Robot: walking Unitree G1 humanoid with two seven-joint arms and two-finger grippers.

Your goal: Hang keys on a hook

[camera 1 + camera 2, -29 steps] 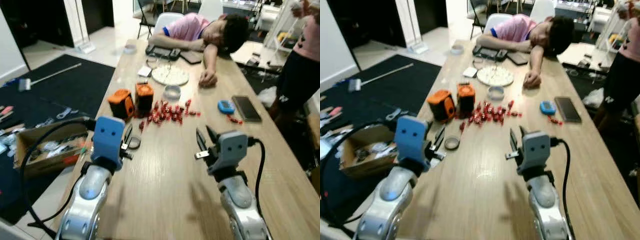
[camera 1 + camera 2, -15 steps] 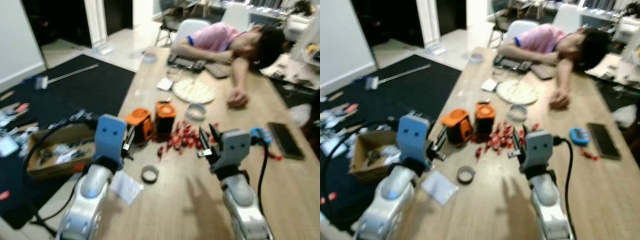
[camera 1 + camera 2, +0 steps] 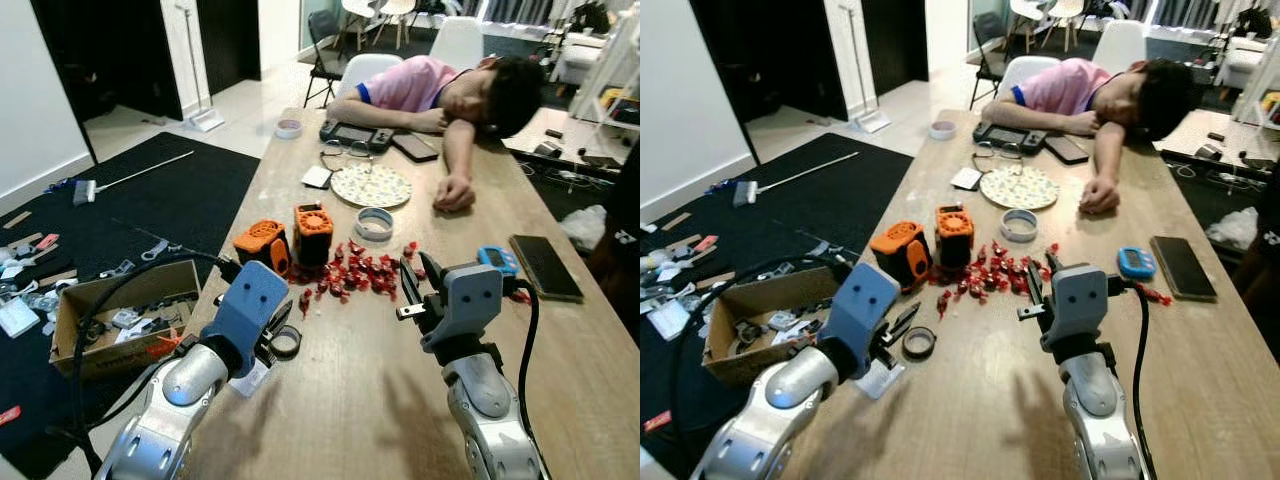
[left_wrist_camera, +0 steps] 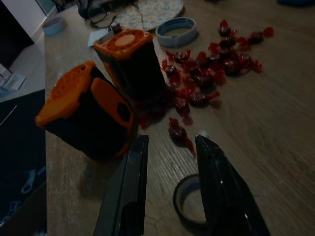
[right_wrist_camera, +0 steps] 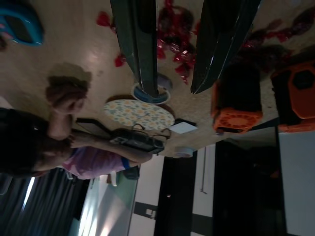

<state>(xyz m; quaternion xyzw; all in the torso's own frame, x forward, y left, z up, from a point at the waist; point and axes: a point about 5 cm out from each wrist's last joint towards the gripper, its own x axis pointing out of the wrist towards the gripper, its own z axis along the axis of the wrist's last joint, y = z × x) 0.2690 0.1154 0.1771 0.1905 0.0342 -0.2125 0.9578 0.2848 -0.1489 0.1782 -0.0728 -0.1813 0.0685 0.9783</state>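
Left tool [image 4: 170, 141] hovered low over the wooden surface [image 3: 350, 420], its two black fingers [image 4: 129, 182] spread apart and gripping nothing. Just beneath and beside the fingertips lay a dark tape ring [image 3: 285, 342], flat on the wood, with a white paper slip [image 3: 250, 378] near the edge under the wrist. Straight ahead of that tool sat two orange-and-black blocks: one tilted [image 3: 262, 245], the other upright [image 3: 312, 232], standing close together.

Right tool [image 3: 412, 272] was raised above the surface on its silver arm, fingers parted, released, empty too. It pointed toward a scatter of red wrapped sweets [image 3: 350, 275] that spread between the blocks and the tool. Beyond the sweets sat a pale blue ring [image 3: 375, 222] and a patterned plate [image 3: 371, 185]. Off to the right lay a small blue gadget [image 3: 491, 259] and a dark phone [image 3: 544, 265], near each other.

At the far end a person in a pink shirt [image 3: 410, 82] was slumped forward on the surface, one arm stretched out. On the floor to the left stood a cardboard box [image 3: 110, 310] of odds and ends on a black rug [image 3: 150, 190].

The keys: I could not tell where they were among the clutter.
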